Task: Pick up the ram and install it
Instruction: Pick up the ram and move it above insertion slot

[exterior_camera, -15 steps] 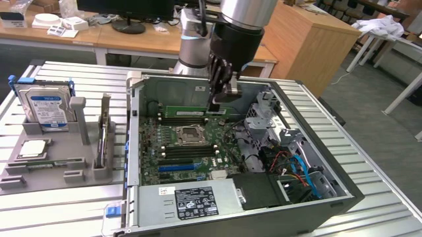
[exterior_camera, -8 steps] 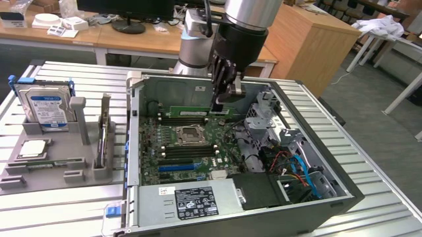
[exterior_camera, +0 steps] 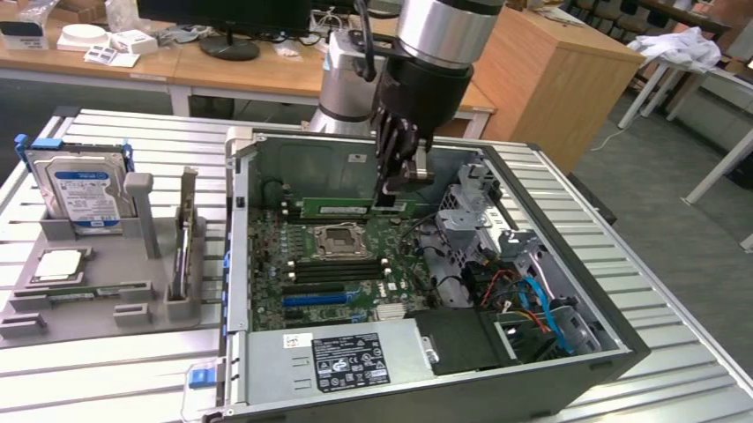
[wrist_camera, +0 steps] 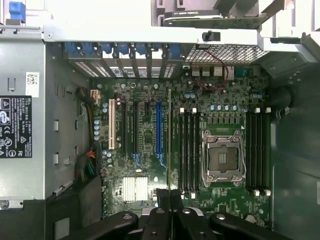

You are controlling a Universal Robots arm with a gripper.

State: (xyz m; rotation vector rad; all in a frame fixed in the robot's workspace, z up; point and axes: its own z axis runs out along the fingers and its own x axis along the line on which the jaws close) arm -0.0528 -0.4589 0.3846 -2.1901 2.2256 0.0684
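Single arm (exterior_camera: 438, 35) reaching down from above, wrist (exterior_camera: 424, 92) vertical, jaws clamped nearly together

A long pale wooden desk (exterior_camera: 282, 72) is running along the far side, carrying a round black monitor base (exterior_camera: 229, 46) and small white boxes (exterior_camera: 118, 42). At the exterior view's right, a light-brown wooden cabinet (exterior_camera: 553, 79) is standing on grey floor (exterior_camera: 647, 167), with a crumpled white cloth (exterior_camera: 689, 44) lying beyond.

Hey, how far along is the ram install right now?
Done: the ram is picked up and inside the open computer case. In hand: the jaws are shut on one end of it, holding it over the motherboard. Left: it does not look seated yet; the black memory slots beside the processor socket stand empty.
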